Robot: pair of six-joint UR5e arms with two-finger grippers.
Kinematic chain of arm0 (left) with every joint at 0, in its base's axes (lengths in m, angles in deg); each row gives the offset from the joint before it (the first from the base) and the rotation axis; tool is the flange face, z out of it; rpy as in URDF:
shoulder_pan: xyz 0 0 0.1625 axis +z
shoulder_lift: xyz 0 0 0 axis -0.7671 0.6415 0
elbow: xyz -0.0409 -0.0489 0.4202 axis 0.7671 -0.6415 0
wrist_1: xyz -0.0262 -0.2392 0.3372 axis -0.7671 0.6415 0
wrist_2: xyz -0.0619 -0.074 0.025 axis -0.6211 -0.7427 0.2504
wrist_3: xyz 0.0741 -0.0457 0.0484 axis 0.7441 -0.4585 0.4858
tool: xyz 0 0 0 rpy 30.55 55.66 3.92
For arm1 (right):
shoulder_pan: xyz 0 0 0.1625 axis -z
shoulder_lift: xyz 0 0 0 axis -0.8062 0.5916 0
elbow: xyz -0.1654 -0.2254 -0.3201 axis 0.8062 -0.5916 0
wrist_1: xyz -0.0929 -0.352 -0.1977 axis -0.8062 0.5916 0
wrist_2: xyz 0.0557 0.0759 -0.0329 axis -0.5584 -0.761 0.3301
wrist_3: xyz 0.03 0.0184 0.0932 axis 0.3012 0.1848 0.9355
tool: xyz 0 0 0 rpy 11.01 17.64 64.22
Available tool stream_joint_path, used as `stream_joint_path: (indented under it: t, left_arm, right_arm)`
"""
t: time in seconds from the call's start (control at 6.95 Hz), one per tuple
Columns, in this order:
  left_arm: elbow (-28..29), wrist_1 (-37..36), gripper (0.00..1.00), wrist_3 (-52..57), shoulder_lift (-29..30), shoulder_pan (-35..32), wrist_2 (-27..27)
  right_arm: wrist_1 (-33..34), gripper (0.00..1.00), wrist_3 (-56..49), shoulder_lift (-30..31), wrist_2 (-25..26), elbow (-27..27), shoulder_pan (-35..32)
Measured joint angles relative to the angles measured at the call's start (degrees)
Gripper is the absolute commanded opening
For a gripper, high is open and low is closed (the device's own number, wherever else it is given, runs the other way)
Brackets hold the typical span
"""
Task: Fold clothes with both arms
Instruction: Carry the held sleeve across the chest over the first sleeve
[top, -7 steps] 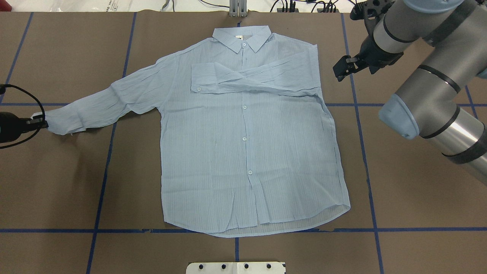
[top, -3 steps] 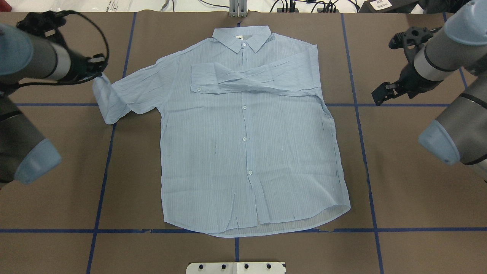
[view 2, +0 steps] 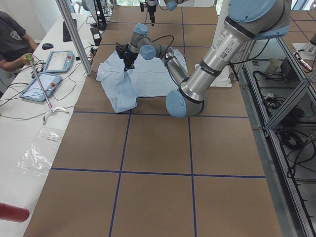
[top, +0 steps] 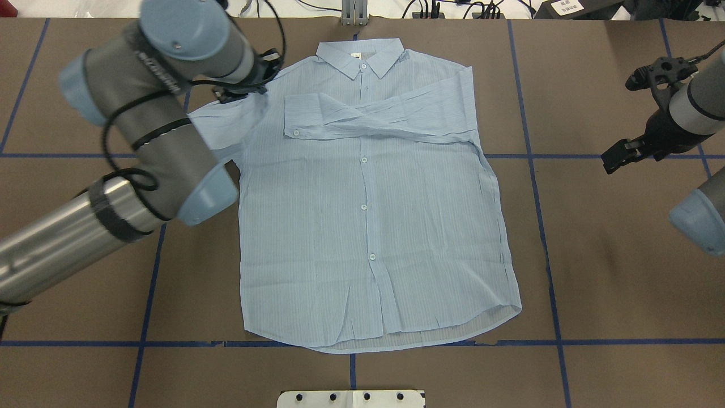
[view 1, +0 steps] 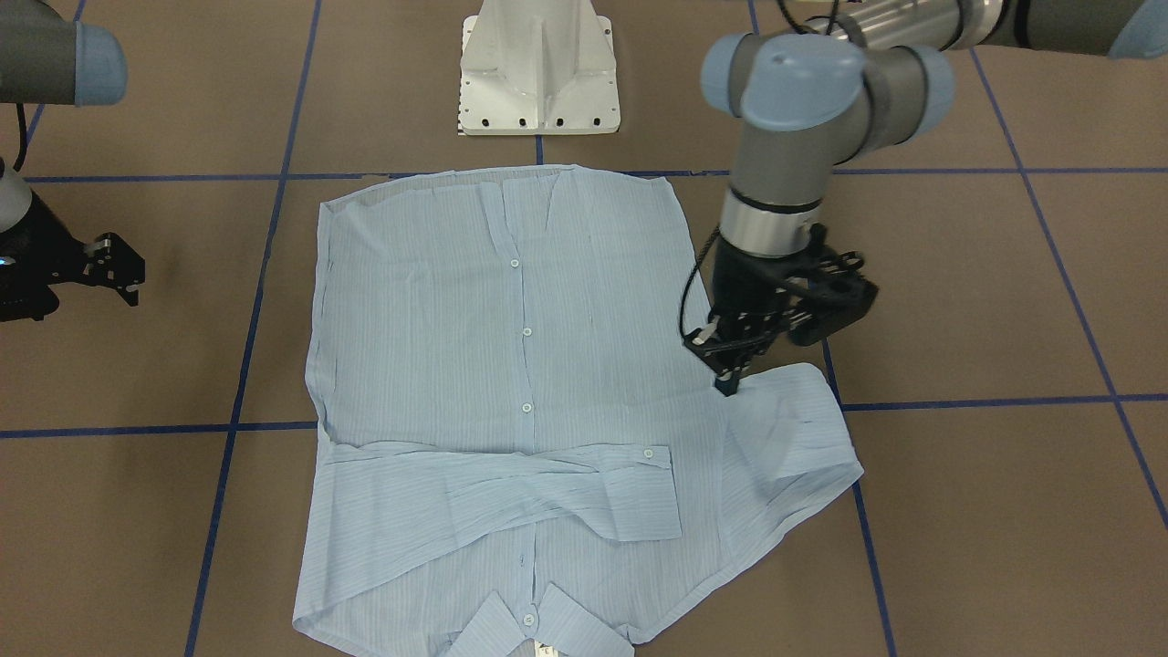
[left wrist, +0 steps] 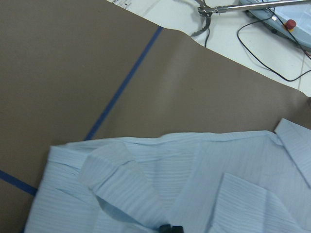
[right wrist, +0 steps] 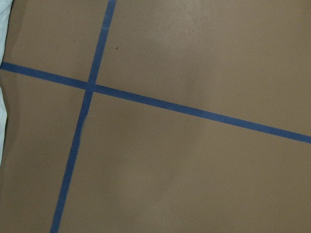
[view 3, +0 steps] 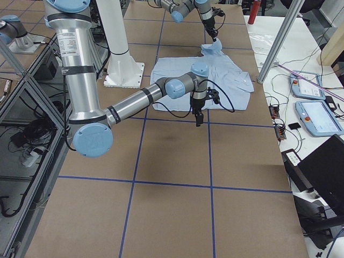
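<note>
The light-blue shirt [top: 368, 226] lies flat, buttons up, with its collar [top: 359, 56] at the far side. One sleeve [top: 374, 116] is folded across the chest. My left gripper [top: 249, 90] is shut on the cuff of the other sleeve [view 1: 785, 429] and holds it lifted over the shoulder area, the sleeve doubled back on itself. From the front the left gripper [view 1: 727, 383] points down at that fold. My right gripper [top: 614, 156] hangs open beside the shirt, apart from it; the front view shows the right gripper [view 1: 114, 269] holding nothing.
Brown table cover crossed by blue tape lines [top: 544, 238]. The white pedestal base [view 1: 538, 73] stands at the robot's edge. A side bench with tablets [view 2: 49, 74], cables and a seated person [view 2: 12, 39] runs along the far edge, behind metal posts [view 2: 74, 34].
My left gripper carried the cuff from the table's left edge up and inward to the shoulder, doubling the sleeve over. The right arm drew back to the right, away from the shirt.
</note>
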Motion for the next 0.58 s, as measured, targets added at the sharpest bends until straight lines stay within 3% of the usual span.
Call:
stream_joint_path:
  t: [0.29,0.58]
  left_arm:
    - [15.43,6.69,0.0,-8.86,12.15,2.83,0.03]
    - [20.53,11.12,0.0,-14.96,16.21,4.39,-0.08]
  right_arm:
    - [-0.07,1.0,-0.34,0.32,-1.0,-0.27,-0.43]
    - [-0.08,1.0,-0.28,0.25,-1.14,-0.59,-0.43]
